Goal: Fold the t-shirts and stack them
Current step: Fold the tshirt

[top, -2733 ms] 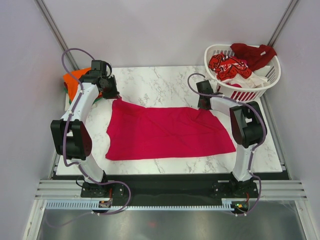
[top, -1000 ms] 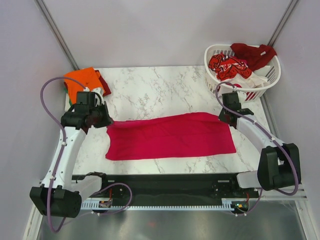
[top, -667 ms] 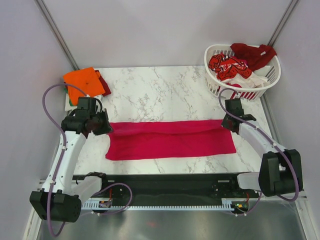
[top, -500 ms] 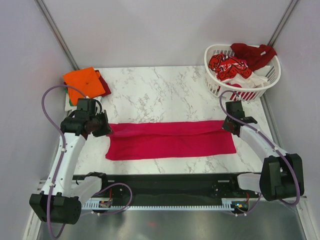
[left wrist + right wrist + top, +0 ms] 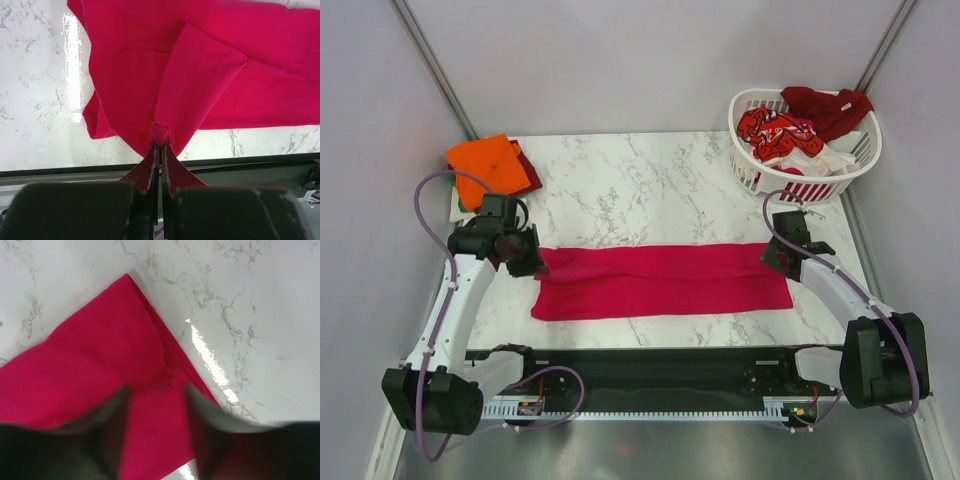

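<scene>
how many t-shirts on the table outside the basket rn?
3: magenta-red cloth t-shirt mid-table; folded orange t-shirt far-left corner, dark red t-shirt beneath it. More may hide underneath.

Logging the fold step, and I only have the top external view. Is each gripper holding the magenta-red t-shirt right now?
Observer: The left wrist view shows the left gripper shut on a small pinch of the magenta-red t-shirt.
Operator: And the right one?
Observer: In the right wrist view, the right gripper has its fingers apart. The cloth lies on the marble table between them, not pinched.
Operator: Anything about the fold itself?
Observer: The left wrist view shows a flap of cloth lying folded over the shirt's body, just ahead of the pinch.
</scene>
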{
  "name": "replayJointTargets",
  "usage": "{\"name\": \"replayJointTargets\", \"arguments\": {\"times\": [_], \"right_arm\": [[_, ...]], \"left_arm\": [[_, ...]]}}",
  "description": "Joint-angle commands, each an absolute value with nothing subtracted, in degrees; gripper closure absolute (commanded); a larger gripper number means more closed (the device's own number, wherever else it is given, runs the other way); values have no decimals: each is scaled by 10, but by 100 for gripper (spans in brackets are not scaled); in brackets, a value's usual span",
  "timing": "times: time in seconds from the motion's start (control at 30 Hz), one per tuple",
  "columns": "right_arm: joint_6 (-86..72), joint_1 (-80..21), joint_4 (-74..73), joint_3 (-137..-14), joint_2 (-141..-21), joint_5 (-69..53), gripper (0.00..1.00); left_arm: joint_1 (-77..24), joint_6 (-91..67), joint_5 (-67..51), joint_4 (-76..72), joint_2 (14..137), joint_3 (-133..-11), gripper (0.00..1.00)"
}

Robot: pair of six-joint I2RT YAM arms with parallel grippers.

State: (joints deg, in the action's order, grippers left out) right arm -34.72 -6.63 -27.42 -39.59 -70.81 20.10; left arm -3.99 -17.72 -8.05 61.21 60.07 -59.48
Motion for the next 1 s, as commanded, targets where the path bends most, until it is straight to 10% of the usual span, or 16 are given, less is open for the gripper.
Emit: {"name": "replayJointTargets", "arguments": {"times": [0.0,0.07,0.47,0.53,0.57,0.67,0.97], "right_arm": [[-377,-57,-260,-384,-699,214,24],[-383,-56,-257,-384,-704,210,3],[-369,-57,-242,-433,-749,214,2],[-363,-56,-241,-444,-752,209,2],[-354,-57,-240,-447,-751,207,2],[-339,-58,-232,-458,-744,179,2],[-315,-128,-196,-451,-798,65,7]], "left_arm": [[-41,-186,-98,617,645,-607,98],[-42,-185,-95,608,665,-609,98],[-54,-186,-48,555,852,-662,98],[-55,-190,-37,555,868,-669,78],[-57,-192,-36,554,883,-670,43],[-64,-206,-5,545,889,-663,10],[-74,-250,11,497,939,-638,25]]}}
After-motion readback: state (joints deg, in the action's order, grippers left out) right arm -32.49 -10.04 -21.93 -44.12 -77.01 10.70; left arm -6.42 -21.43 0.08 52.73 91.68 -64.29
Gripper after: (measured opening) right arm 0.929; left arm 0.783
